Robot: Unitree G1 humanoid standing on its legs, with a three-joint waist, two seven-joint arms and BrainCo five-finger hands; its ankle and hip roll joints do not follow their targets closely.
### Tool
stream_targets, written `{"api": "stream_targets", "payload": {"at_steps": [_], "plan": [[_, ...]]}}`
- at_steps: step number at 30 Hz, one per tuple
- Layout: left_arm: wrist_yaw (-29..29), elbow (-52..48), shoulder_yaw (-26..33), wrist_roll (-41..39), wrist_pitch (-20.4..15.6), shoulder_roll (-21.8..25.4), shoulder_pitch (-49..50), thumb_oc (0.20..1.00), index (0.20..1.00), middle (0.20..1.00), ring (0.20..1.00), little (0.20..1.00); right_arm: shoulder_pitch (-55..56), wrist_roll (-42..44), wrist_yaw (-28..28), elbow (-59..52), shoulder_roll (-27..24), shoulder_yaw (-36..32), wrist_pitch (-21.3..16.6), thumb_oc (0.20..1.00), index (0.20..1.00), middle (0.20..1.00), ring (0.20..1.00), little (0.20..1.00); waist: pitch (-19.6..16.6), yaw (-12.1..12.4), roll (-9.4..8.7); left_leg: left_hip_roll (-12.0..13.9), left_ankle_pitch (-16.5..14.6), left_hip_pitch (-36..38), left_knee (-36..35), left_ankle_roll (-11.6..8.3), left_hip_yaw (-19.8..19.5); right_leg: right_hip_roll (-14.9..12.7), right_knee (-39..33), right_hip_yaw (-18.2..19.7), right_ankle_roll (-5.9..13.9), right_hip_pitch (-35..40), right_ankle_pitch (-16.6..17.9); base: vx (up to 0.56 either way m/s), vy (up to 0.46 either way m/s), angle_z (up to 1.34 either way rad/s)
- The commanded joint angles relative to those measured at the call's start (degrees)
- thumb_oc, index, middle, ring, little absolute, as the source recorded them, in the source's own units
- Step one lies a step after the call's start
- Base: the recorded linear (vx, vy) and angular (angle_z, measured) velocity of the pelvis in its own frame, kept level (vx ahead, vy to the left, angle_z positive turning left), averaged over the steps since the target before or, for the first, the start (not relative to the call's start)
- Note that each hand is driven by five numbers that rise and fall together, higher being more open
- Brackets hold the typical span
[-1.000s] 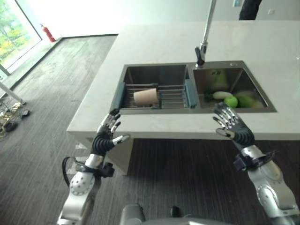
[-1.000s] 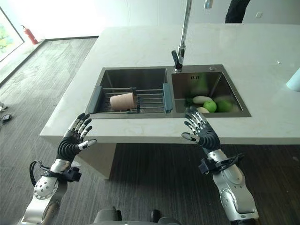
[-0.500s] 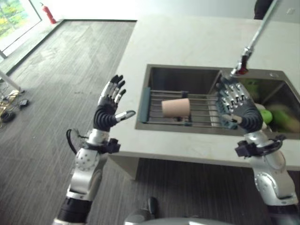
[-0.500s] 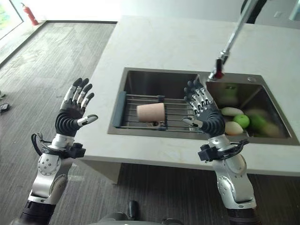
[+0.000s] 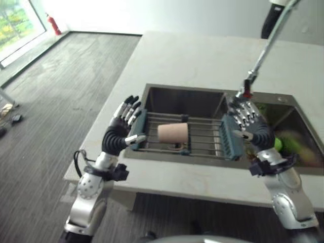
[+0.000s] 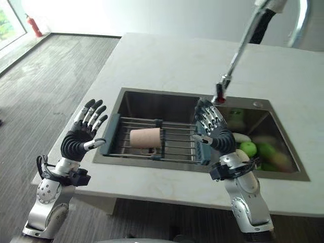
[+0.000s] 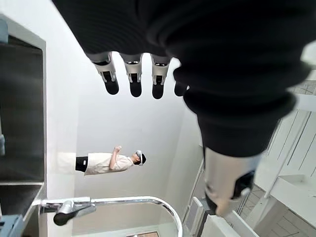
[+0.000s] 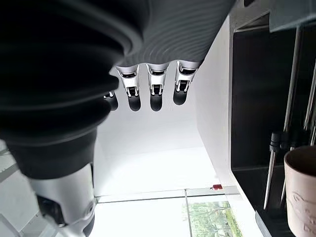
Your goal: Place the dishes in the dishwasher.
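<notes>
Right eye view is showing both empty, open hands, left hand (image 6: pixel 81 139) and right hand (image 6: pixel 212 131), moving in beside the tan mug lying on the grey wire sink rack (image 6: pixel 174 147).

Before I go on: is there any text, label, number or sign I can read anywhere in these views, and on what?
None can be read.
The beige cup lying on its side on the wire rack in the steel sink's left basin: faint embossed marks on its wall, too blurred to read.
The tall chrome tap, pale countertop and green produce: no print.
</notes>
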Motion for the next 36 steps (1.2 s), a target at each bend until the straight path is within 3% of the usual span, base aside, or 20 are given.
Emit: {"api": "stream_targets", "payload": {"at_steps": [1,4,6,9,10,14,18,20,24,30,36], "plan": [[0.4,-1.0,1.8,-1.7,-2.3,0.5,-0.3,1.0,1.0,1.0,1.0,1.0,-0.3,1.4,0.1,-4.2,-2.6,-2.0,-1.2,1.0,1.0,1.0,1.0,1.0,-0.7,0.6,-1.51,0.8,-1.4,-5.1,7.8,-0.35,0.6,-5.1,0.3,0.1,3.81,0.8,-0.8,0.0,-0.006,-0.08],[3.2,1.2,0.5,3.1,-3.9,1.3,-3.8,1.0,1.0,1.0,1.0,1.0,-2.0,0.3,-0.1,-2.0,-2.2,-1.1,-3.3,1.0,1.0,1.0,1.0,1.0,0.0,-0.6,0.18,2.8,3.8,-3.8,-2.6,-0.83,3.6,-5.8,0.3,-2.3,4.54,1.4,-1.8,-0.02,0.097,0.08],[4.4,1.2,0.2,4.5,-3.1,1.8,-5.1,1.0,1.0,1.0,1.0,1.0,-1.9,0.8,-0.6,-2.5,-2.8,-1.2,-3.3,1.0,1.0,1.0,1.0,1.0,-0.7,-0.9,0.74,1.7,2.7,-3.4,-2.9,-0.39,1.1,-6.0,0.3,-2.4,4.65,1.3,-1.9,-0.02,0.123,0.14],[4.3,1.4,1.7,5.9,-4.1,2.4,-6.9,1.0,1.0,1.0,1.0,1.0,-1.4,0.2,1.1,-2.5,-1.4,-1.1,-3.1,1.0,1.0,1.0,1.0,1.0,-1.9,-1.7,1.44,1.3,1.6,-2.6,-2.9,-0.35,1.3,-6.8,0.3,-3.1,5.14,1.6,-2.0,0.01,0.161,-0.15],[5.1,1.6,1.9,9.5,-5.2,2.5,-7.4,1.0,1.0,1.0,1.0,1.0,-1.4,-1.0,1.3,-2.6,-0.9,-0.6,-2.9,1.0,1.0,1.0,1.0,1.0,-2.1,-1.9,1.56,1.1,1.3,-2.2,-2.9,-0.29,1.6,-7.1,0.3,-3.1,5.38,1.8,-2.0,0.05,0.141,-0.09],[9.0,2.5,4.1,24.4,-4.3,8.1,-11.0,1.0,1.0,1.0,1.0,1.0,-3.2,-0.7,1.6,-2.7,-2.0,-0.5,-0.6,1.0,1.0,1.0,1.0,1.0,-2.8,-2.7,2.22,0.4,0.2,-0.9,-2.9,0.15,2.6,-7.9,0.3,-2.2,6.33,2.0,-1.8,0.04,0.152,-0.11],[14.2,4.2,5.5,40.0,0.9,14.1,-13.4,1.0,1.0,1.0,1.0,1.0,-4.0,-0.6,1.1,-3.2,-2.9,-1.0,1.2,1.0,1.0,1.0,1.0,1.0,-3.8,-3.4,2.45,-0.2,-0.5,-0.4,-2.9,0.75,3.3,-8.4,0.3,-1.3,7.02,1.9,-1.7,0.01,0.079,-0.13],[13.8,4.0,5.9,41.9,2.3,15.1,-13.8,1.0,1.0,1.0,1.0,1.0,-4.1,-0.2,1.1,-3.5,-3.3,-1.4,1.7,1.0,1.0,1.0,1.0,1.0,-4.0,-3.5,2.45,-0.2,-0.2,-0.5,-2.9,0.83,3.5,-8.5,0.3,-1.1,7.0,1.7,-1.3,0.03,0.036,-0.02],[11.2,6.8,2.9,48.2,11.4,18.7,-18.0,1.0,1.0,1.0,1.0,1.0,-5.6,-1.1,1.0,-2.7,-3.9,-0.2,2.2,1.0,1.0,1.0,1.0,1.0,-4.8,-4.5,3.03,-0.1,-1.1,0.6,-2.9,1.0,4.3,-8.5,0.3,-0.7,7.5,2.3,-1.9,0.06,0.039,-0.04],[7.0,11.7,-1.6,49.7,17.6,21.4,-23.1,1.0,1.0,1.0,1.0,1.0,-7.6,-0.8,1.6,-1.6,-5.1,1.0,3.4,1.0,1.0,1.0,1.0,1.0,-5.5,-5.7,3.83,0.1,-1.2,1.1,-2.9,1.07,5.2,-8.4,0.3,0.1,7.7,2.3,-2.0,0.02,0.03,-0.11],[2.6,15.9,-6.6,50.0,21.6,21.3,-28.4,1.0,1.0,1.0,1.0,1.0,-8.5,-0.5,2.7,-0.6,-5.9,1.5,4.1,1.0,1.0,1.0,1.0,1.0,-6.1,-7.1,4.18,0.3,-1.4,1.5,-2.9,1.11,6.5,-8.2,0.3,0.7,7.82,2.3,-2.1,0.03,0.033,-0.1]]}}
